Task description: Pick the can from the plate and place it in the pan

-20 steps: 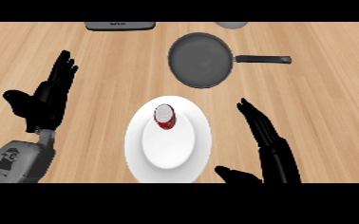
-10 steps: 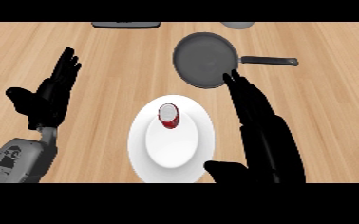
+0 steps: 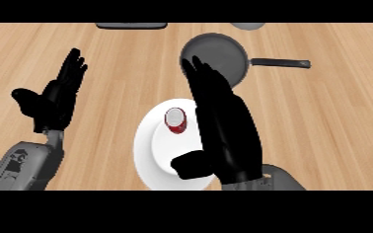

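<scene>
**Straight fingers beside the can, can on the plate**

Fingers (image 3: pixel 207 81) of the right hand (image 3: pixel 227 128) are stretched out straight and close together, holding nothing, with their tips reaching up over the lower left part of the pan's rim as seen from the head view. The thumb is folded out to the left, low over the plate.

The can (image 3: pixel 175 120), red with a pale top, stands on the upper part of the white plate (image 3: pixel 157 163). It sits just beside the right hand's palm, at its left edge; whether they touch cannot be told.

The plate lies on the wooden counter (image 3: pixel 320 118) near the lower edge of the view, and the right hand covers its right side.

The pan (image 3: pixel 222 52), dark grey and round, lies above and to the right of the plate, apart from it. Its black handle (image 3: pixel 280 62) points to the right.

The left hand (image 3: pixel 55 98) shows at the left side of the view, well apart from the plate, resting open with fingers up and nothing in it. Its grey forearm (image 3: pixel 29 160) enters from the lower left corner.

At the top edge, a dark flat object (image 3: pixel 131 25) and a grey rounded object (image 3: pixel 249 25) are only partly in view.
</scene>
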Tool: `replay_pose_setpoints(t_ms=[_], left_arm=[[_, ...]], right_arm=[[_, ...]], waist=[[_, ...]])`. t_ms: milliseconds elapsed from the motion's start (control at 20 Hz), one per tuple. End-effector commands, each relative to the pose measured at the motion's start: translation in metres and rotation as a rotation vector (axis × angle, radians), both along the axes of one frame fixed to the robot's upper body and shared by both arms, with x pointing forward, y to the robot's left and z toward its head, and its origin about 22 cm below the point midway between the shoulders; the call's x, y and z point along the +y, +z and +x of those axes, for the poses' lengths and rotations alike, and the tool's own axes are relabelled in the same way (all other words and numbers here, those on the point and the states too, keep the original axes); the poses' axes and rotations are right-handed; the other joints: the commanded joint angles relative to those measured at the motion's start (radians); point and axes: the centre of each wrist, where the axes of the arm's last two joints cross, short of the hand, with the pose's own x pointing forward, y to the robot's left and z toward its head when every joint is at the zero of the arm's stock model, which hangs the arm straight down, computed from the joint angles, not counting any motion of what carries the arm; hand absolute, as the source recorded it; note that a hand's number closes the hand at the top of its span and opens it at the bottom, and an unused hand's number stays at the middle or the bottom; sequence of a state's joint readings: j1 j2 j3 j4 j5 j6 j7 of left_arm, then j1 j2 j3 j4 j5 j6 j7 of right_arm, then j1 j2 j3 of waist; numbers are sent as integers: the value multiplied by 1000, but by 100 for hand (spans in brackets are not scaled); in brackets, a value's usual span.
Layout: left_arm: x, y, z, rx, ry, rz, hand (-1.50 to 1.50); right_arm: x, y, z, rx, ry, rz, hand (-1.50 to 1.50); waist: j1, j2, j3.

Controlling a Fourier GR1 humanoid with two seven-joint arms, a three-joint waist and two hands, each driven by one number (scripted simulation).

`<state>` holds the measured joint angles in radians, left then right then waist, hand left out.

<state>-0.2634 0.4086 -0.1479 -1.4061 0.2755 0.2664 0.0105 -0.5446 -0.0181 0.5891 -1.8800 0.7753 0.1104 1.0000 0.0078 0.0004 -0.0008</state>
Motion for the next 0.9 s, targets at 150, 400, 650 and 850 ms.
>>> replay_pose_setpoints(t_ms=[150, 400, 650, 850], left_arm=[[5, 9, -13, -11, -20, 8, 0], [12, 0, -5, -3, 0, 3, 0], [-12, -17, -8, 0, -2, 6, 0], [-10, 1, -5, 8, 2, 3, 0]], right_arm=[[30, 3, 7, 101, -32, -61, -150], [36, -25, 4, 139, -92, -49, -150], [39, -41, 25, 144, -165, -88, -150], [20, -52, 19, 223, -140, -91, -150]], waist=[[3, -3, 0], [-3, -1, 0], [0, 0, 0], [-8, -2, 1]])
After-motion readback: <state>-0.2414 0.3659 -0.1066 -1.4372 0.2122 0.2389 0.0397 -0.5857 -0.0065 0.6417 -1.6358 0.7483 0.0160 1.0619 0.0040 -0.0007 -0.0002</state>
